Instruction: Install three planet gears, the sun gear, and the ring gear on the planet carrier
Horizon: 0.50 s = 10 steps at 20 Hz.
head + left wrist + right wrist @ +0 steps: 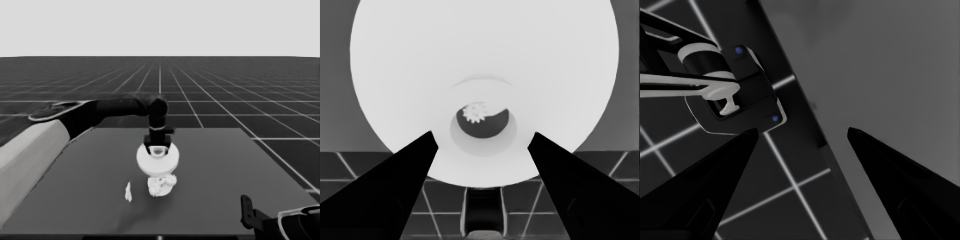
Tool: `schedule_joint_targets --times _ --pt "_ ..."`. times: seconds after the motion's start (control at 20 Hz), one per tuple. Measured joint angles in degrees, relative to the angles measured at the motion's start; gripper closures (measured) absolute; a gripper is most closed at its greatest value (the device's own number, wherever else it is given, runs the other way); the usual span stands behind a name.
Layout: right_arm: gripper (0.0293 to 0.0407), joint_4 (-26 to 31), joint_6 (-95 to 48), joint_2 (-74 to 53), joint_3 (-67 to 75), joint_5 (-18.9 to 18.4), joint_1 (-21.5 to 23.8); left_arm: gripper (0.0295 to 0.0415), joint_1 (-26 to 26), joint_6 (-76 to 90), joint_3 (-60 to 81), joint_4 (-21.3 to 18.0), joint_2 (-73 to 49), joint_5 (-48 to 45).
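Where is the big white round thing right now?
The larger round part is near the table's middle in the head view, under the left gripper, just behind a clump of small gears, with the thin white piece to their left.

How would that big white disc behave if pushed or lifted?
The larger round part looks thick and solid, so probably stiff. Its smooth top, under the left gripper, might be slippery. Being flat and wide, it would likely slide rather than tip; on edge it could roll.
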Motion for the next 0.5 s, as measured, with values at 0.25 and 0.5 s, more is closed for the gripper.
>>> schedule_joint_targets --times 0.25,0.5 --pt "0.0315 0.00 0.00 0.00 0.00 0.00 0.00 0.0364 0.04 -0.89 -1.10 0.13 1.84 -0.03" --pt "0.0315 0.00 0.00 0.00 0.00 0.00 0.00 0.0364 16.94 1.28 -4.61 16.63 2.67 -3.11"
